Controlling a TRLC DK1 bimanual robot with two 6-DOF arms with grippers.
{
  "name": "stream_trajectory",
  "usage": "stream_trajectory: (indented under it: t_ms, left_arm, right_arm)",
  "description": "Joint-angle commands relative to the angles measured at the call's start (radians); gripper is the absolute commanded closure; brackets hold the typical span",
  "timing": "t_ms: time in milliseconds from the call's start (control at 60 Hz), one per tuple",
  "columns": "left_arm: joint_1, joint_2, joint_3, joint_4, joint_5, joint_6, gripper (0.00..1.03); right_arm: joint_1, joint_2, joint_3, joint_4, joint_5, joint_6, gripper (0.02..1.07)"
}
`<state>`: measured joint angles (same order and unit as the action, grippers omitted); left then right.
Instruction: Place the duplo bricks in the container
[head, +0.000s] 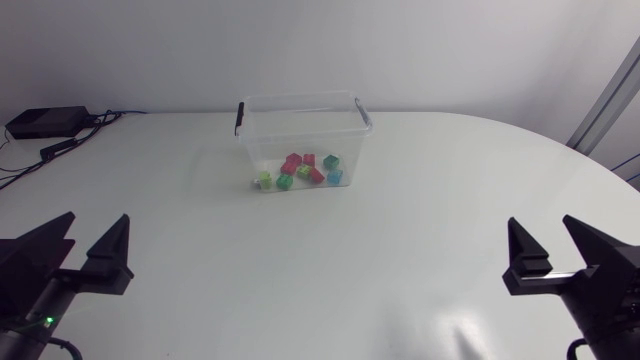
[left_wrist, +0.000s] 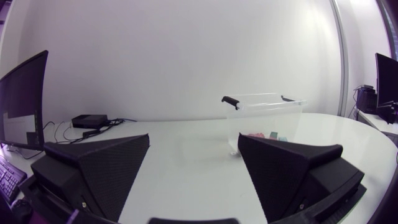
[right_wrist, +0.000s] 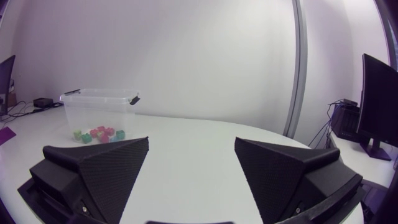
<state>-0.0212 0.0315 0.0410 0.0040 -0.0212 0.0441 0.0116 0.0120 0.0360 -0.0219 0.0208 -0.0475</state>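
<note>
Big white table, round edge at right. Small black box at far left corner (thin black wires beside it). Plain white wall behind. Soft, even light on tabletop.

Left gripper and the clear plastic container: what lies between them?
Nothing but bare white table between the matte black left gripper and the clear plastic container, in the head view.

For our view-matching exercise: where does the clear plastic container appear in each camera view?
Head view: clear plastic container mid-table, towards the far edge.
Left wrist view: container ahead of the left hand, off-centre.
Right wrist view: container ahead of the right hand, off-centre.
Shared landmark: coloured duplo bricks inside it.
</note>
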Motion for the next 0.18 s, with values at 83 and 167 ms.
stream_trajectory:
  t_ms: [83, 167]
  left_arm:
    - [0.021, -0.031, -0.041, -0.004, 0.021, -0.044, 0.04]
    - [0.021, -0.031, -0.041, -0.004, 0.021, -0.044, 0.04]
  right_arm:
    - [-0.012, -0.012, -0.036, 0.022, -0.021, 0.047, 0.07]
    - [-0.012, -0.012, -0.036, 0.022, -0.021, 0.047, 0.07]
